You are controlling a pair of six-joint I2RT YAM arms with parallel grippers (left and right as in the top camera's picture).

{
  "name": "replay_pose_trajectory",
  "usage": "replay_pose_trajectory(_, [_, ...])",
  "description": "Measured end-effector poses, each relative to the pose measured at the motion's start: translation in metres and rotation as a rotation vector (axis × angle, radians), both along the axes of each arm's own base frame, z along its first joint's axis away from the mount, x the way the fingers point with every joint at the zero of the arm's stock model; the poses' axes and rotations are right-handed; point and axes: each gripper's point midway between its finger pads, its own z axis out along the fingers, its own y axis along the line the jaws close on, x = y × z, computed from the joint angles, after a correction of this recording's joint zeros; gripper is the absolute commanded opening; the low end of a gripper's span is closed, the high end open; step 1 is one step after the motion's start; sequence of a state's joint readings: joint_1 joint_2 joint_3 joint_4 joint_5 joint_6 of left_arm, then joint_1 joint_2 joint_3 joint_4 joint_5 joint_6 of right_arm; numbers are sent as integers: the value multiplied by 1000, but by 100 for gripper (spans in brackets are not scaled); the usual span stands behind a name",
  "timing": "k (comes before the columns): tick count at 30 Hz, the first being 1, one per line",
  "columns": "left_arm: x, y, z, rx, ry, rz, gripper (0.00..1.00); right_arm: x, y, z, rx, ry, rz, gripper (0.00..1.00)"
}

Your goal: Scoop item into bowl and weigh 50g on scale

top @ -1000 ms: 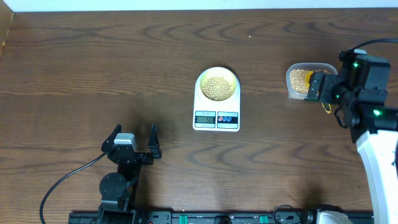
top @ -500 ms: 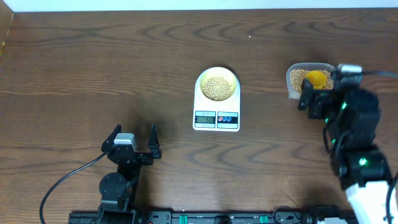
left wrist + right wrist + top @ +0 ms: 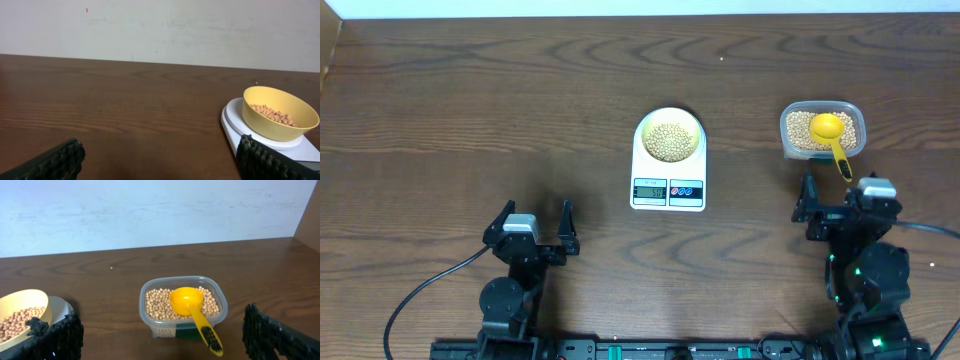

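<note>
**Both claws wide open and empty; bowl of beans on the scale**

Seen from overhead, the left claw (image 3: 537,212) hangs well above the wooden table (image 3: 470,100), its 2 fingers spread wide with nothing between them. Its wrist camera agrees: only bare wood shows in the gap. The right claw (image 3: 845,205) is spread just as wide and also grips nothing.

From the left claw, the white scale (image 3: 668,190) lies toward 2 o'clock, well apart. From the right claw it lies toward 10 o'clock. The scale's display faces the arms (its digits are too small to read). The pale yellow bowl (image 3: 644,128) stands upright on the scale's far end, holding a shallow heap of tan beans (image 3: 669,139).

At 3 o'clock from the bowl, and near the right claw at its 12 o'clock, stands a clear container (image 3: 785,140) with more beans inside. A yellow scoop (image 3: 832,135) rests in it, cup on the beans, handle sticking out over the rim toward 5 o'clock.
</note>
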State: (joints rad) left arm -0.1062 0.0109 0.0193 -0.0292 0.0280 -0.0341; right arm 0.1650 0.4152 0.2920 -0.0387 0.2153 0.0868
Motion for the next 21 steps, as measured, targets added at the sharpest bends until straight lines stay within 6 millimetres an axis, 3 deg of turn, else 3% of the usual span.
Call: replay_pose_trajectory(21, [0,0,0,0,0,0,99,-18,-5,-39,20,-138,5,99])
